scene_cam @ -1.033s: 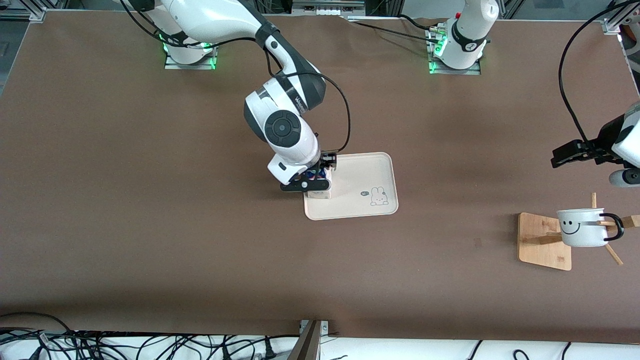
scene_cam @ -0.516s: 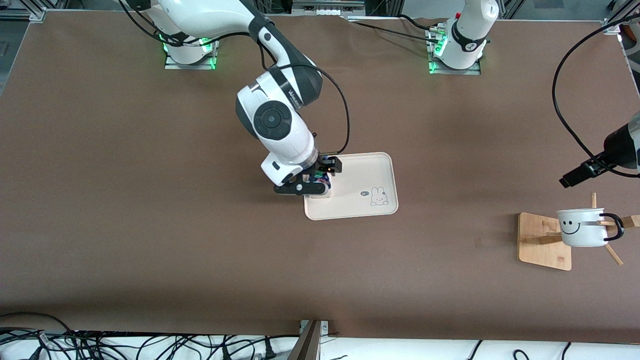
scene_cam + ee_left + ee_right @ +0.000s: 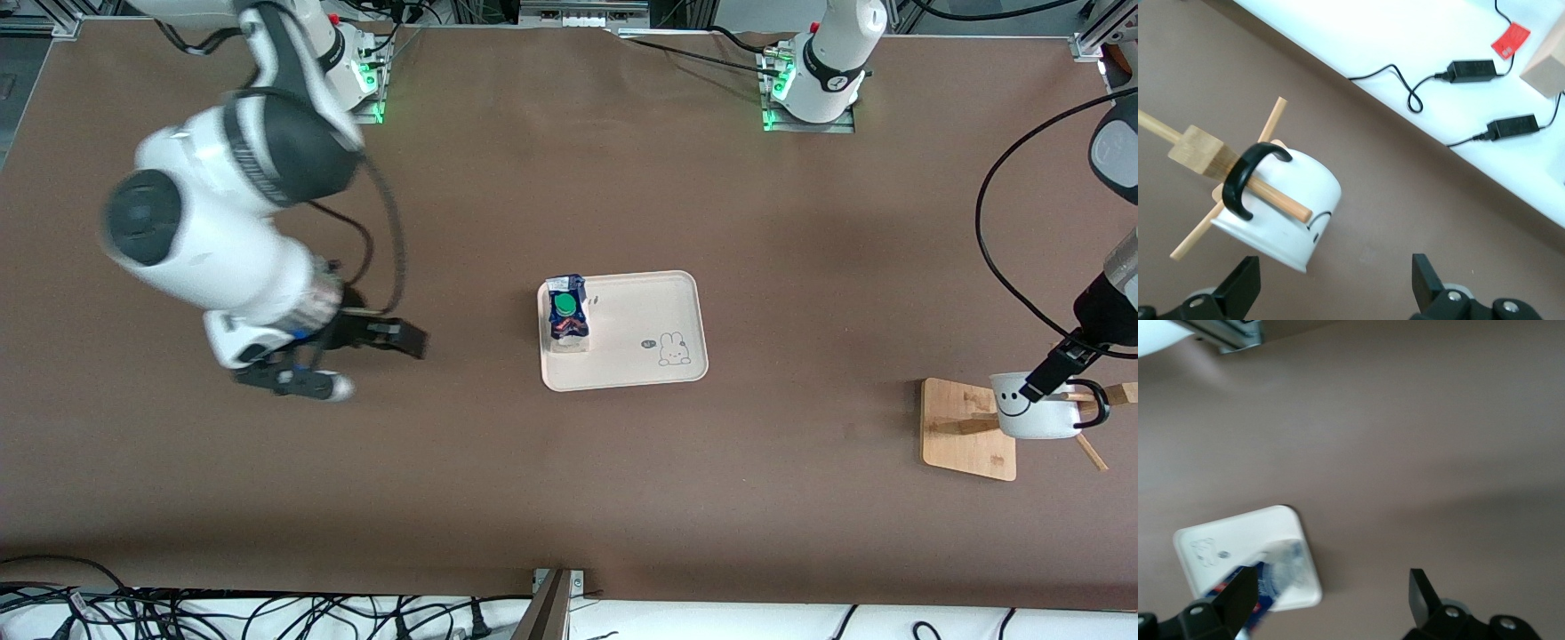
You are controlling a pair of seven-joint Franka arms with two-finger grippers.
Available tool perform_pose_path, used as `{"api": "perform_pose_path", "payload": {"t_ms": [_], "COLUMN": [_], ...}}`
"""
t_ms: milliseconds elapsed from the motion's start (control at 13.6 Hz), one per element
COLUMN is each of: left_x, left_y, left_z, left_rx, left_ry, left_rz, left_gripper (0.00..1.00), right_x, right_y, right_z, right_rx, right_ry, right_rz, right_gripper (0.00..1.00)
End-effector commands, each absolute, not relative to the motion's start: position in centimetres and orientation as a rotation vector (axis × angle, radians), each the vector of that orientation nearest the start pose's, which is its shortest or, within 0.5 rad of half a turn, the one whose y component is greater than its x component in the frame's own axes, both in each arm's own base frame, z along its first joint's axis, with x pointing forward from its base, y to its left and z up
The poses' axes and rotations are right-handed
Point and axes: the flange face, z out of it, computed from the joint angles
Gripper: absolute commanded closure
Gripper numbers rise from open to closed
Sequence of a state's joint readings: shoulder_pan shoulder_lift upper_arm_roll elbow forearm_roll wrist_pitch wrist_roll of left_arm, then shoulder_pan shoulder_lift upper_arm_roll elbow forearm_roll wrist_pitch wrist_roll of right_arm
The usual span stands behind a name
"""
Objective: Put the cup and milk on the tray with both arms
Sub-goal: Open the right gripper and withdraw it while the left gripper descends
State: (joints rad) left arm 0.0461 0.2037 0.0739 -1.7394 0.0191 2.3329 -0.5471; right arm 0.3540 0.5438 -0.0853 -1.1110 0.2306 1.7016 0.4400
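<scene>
Front view: the milk (image 3: pixel 566 320) stands on the tray (image 3: pixel 658 307), at its edge toward the right arm's end, so that half looks done. The right gripper (image 3: pixel 360 356) hangs empty, jaws wide, over bare surface (image 3: pixel 569 498).

Left wrist view: the left gripper (image 3: pixel 1335 293), spread wide and empty, hovers at the cup (image 3: pixel 1281 210), which hangs on its wooden stand (image 3: pixel 1201 150), not yet picked.

Right wrist view: tray and carton lie well apart from those parted fingers (image 3: pixel 1238 597).

the right arm (image 3: pixel 222 213) reaches from its base toward its own end of the table, its wrist bent down. the right gripper (image 3: pixel 351 360) hangs high over bare table, jaws wide apart and empty (both fingers (image 3: pixel 1238 597) show in its wrist view). the left arm (image 3: pixel 1107 293) angles down at its end of the table; the left gripper (image 3: pixel 1331 287) is spread wide, holding nothing.
</scene>
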Motion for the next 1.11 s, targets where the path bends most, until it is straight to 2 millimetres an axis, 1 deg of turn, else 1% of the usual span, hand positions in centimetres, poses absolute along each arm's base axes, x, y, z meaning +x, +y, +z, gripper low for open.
{"api": "perform_pose_path", "payload": {"t_ms": [0, 74, 148, 295, 369, 443, 590, 664, 738, 885, 959, 1033], "left_x": [61.5, 60.6, 60.2, 59.9, 59.7, 59.9, 60.7, 60.9, 61.1, 61.3, 61.4, 61.4], "left_y": [7.7, 8.5, 8.9, 9.5, 9.8, 10.0, 10.3, 10.1, 9.7, 9.8, 9.9, 9.9], "left_z": [48.3, 47.4, 46.7, 45.3, 44.5, 43.8, 41.7, 41.4, 41.2, 40.9, 40.8, 40.9], "left_rx": [-2.948, -2.945, -2.942, -2.939, -2.928, -2.908, -2.859, -2.853, -2.860, -2.854, -2.858, -2.864], "left_ry": [-1.148, -1.221, -1.282, -1.456, -1.541, -1.589, -1.685, -1.701, -1.693, -1.678, -1.653, -1.631], "left_rz": [-0.746, -0.769, -0.806, -0.847, -0.867, -0.913, -1.007, -1.035, -1.034, -1.056, -1.067, -1.072], "left_gripper": [0.00, 0.00, 0.00, 0.00, 0.00, 0.00, 0.00, 0.00, 0.00, 0.00, 0.13, 0.29], "right_x": [66.0, 65.1, 64.0, 61.5, 60.2, 58.5, 54.9, 53.3, 52.2, 52.0, 52.2, 52.3], "right_y": [18.6, 16.7, 14.6, 11.1, 9.5, 8.5, 6.2, 5.3, 5.1, 2.6, 1.3, 1.2], "right_z": [54.7, 55.9, 57.3, 58.6, 58.9, 59.6, 60.4, 60.3, 60.2, 59.5, 59.4, 59.5], "right_rx": [-2.954, -2.963, -2.970, -2.982, -2.995, -3.020, -3.067, -3.087, -3.117, -3.125, -3.124, -3.123], "right_ry": [0.199, 0.200, 0.201, 0.189, 0.174, 0.140, 0.139, 0.132, 0.093, 0.003, -0.023, -0.033], "right_rz": [0.086, 0.095, 0.086, 0.097, 0.101, 0.095, 0.085, 0.082, 0.062, 0.036, 0.034, 0.032], "right_gripper": [0.00, 0.00, 0.00, 0.00, 0.00, 0.00, 0.00, 0.00, 0.00, 0.00, 0.00, 0.00]}}
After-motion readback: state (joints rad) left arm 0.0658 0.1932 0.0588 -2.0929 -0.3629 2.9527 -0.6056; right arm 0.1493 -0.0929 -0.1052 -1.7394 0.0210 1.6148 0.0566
